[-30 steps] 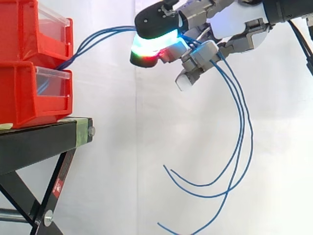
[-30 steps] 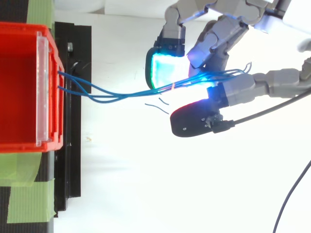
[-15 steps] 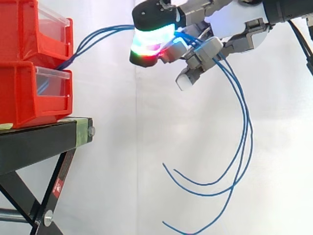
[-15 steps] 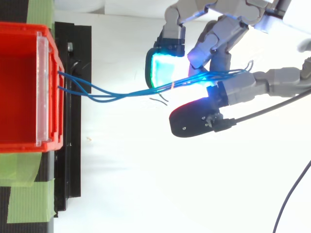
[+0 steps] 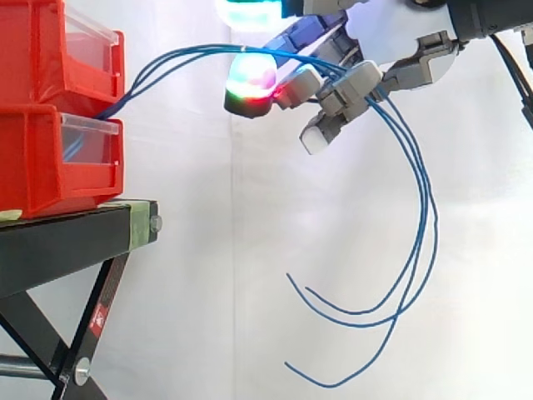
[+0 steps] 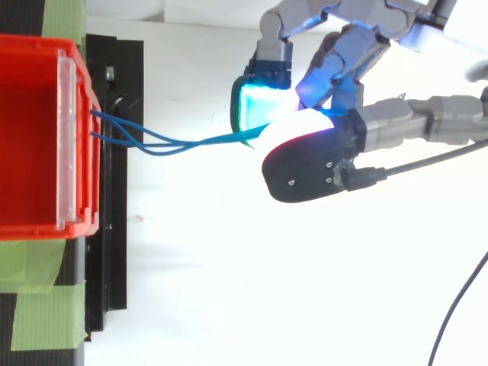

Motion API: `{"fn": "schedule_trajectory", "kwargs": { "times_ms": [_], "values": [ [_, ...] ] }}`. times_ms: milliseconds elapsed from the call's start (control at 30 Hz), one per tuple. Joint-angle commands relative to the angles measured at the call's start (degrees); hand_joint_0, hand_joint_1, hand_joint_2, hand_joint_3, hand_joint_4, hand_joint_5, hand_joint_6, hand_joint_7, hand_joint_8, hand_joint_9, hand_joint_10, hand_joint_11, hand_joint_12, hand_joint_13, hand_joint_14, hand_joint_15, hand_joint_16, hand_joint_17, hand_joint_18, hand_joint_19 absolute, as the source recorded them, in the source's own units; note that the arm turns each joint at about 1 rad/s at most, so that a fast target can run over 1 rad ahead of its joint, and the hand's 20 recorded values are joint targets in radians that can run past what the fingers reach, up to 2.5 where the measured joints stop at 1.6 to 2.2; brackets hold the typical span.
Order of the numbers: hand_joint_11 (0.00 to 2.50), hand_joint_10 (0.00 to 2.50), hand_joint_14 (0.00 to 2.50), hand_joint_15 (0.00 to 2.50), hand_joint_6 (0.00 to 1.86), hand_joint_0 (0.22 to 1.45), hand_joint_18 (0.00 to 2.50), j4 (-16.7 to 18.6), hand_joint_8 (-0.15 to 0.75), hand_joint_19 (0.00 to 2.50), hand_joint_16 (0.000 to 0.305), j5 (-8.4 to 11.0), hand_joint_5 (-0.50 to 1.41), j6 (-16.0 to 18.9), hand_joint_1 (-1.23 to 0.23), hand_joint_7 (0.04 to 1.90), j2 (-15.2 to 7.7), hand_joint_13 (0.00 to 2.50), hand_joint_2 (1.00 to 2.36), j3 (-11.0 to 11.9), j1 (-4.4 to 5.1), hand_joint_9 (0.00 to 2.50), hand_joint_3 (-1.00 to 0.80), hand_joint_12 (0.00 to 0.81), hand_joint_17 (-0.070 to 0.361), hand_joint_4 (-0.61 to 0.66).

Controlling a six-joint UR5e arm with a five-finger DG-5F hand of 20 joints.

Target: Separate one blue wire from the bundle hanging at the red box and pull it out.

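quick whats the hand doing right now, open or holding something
Hand: partly open around the blue wires, which pass between its curled fingers.

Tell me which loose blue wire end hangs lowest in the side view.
The lone wire end, well beneath the other two ends, which finish close together higher up.

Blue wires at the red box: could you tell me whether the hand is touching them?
Touching. The side view shows the blue wires bending over the hand and hanging down from it.
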Motion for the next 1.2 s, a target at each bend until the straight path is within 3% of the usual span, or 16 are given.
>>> {"fn": "schedule_trajectory", "kwargs": {
  "times_ms": [0,300,833,1167],
  "values": [
    [1.72,0.02,0.69,1.39,0.87,0.51,0.78,0.0,0.358,0.8,0.069,0.0,-0.24,0.0,-0.58,1.17,0.0,1.24,1.0,-0.04,0.0,1.08,-0.5,0.362,0.155,0.25],
    [1.77,0.01,0.56,1.49,0.89,0.61,0.8,0.0,0.328,0.81,0.062,0.0,-0.22,0.0,-0.63,1.19,0.0,1.32,1.01,-0.04,0.0,1.18,-0.36,0.334,0.139,0.23],
    [1.79,0.02,0.51,1.55,0.9,0.63,0.82,0.0,0.33,0.81,0.06,0.0,-0.21,0.0,-0.74,1.21,0.0,1.33,1.02,-0.04,0.0,1.18,-0.23,0.339,0.136,0.15],
    [1.78,0.0,0.46,1.57,0.9,0.64,0.76,0.0,0.316,0.81,0.06,0.0,-0.23,0.62,-0.81,1.2,0.0,1.27,1.03,0.05,0.0,1.09,-0.15,0.342,0.136,0.17]
  ]
}}
